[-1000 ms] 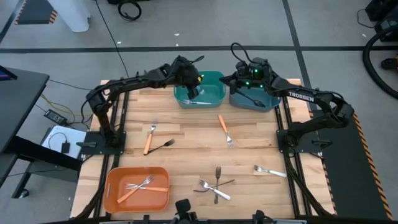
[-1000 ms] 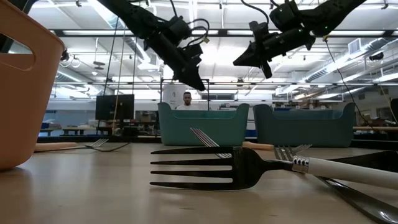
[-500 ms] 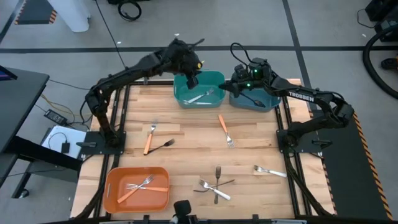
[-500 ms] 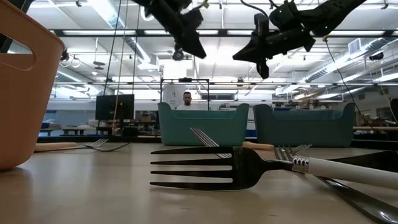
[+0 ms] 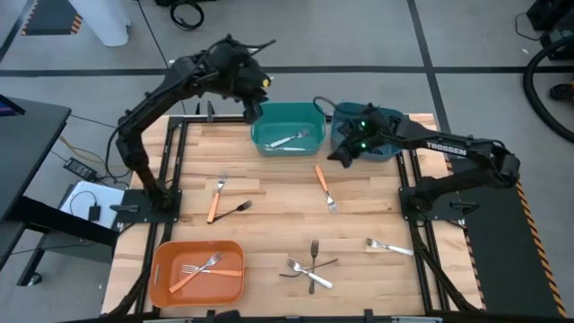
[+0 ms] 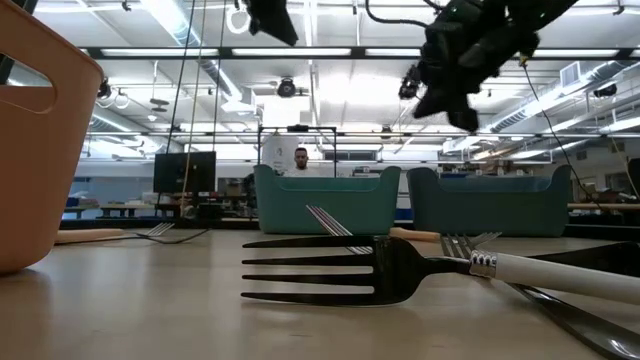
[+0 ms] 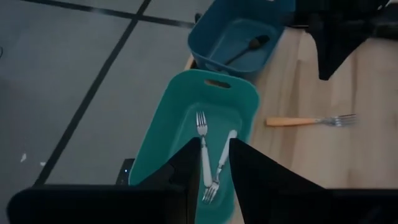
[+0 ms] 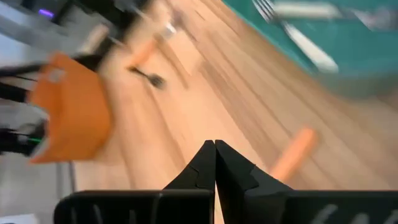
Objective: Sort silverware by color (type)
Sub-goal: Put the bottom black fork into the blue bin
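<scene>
Two white forks lie lengthwise in the teal bin; left gripper parted, right gripper closed, empty.

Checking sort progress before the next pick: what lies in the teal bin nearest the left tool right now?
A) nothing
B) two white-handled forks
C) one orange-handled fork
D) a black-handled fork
B: the left wrist view shows two white-handled forks lying crossed inside the teal bin.

Left end effector parted, right closed
</scene>
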`<control>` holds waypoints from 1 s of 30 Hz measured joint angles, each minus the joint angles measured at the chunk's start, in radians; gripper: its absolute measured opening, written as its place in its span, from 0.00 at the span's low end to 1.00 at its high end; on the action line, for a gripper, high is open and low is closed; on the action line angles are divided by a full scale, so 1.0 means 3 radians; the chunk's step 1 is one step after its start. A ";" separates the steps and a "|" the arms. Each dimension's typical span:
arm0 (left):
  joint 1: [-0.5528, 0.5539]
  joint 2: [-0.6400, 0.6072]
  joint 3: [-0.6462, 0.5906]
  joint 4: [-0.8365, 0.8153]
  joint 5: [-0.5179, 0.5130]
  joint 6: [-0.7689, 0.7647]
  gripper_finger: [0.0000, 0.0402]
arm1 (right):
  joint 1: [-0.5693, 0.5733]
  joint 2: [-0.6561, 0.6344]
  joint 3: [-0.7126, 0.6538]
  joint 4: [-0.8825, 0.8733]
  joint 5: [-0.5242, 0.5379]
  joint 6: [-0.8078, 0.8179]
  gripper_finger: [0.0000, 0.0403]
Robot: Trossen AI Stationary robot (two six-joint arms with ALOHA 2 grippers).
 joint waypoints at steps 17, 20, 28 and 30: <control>-0.0758 -0.0212 -0.0018 -0.0813 0.0000 -0.0410 0.23 | 0.0922 -0.0176 0.0000 -0.0673 0.0612 0.0874 0.03; -0.0968 -0.0215 -0.0017 -0.0808 -0.0016 -0.0462 0.23 | 0.1210 -0.0176 -0.0001 -0.0670 0.0627 0.0921 0.02; -0.1414 -0.0215 -0.0017 -0.0803 -0.0035 -0.0463 0.23 | 0.1968 -0.0147 0.0001 -0.0644 0.0834 0.0684 0.02; -0.1481 -0.0215 -0.0017 -0.0785 -0.0107 -0.0493 0.23 | 0.2125 -0.0098 0.0000 -0.0624 0.0828 0.0696 0.03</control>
